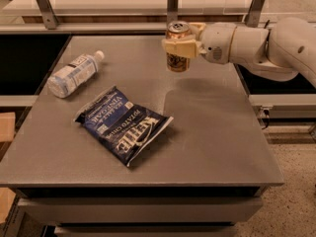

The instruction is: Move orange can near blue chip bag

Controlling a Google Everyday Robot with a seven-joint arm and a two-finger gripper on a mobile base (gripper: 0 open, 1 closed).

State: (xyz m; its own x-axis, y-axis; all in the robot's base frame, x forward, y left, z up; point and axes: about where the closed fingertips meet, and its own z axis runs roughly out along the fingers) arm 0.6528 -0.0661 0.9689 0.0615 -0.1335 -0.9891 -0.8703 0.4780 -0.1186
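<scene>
Evidently the gripper (179, 47) is clasping the probably light, stiff, slick-walled orange can (177, 63) around its middle, holding it aloft over the table's (217, 137) far side, well apart from the blue chip bag (123, 125) lying nearer, leftward.

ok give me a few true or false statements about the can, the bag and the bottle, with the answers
1. The tool is shut on the orange can. True.
2. The orange can touches the blue chip bag. False: the can is held over the far side of the table, well apart from the bag.
3. The plastic water bottle stands upright. False: it lies on its side, apart from the bag.
4. The blue chip bag lies flat on the table. True.
</scene>
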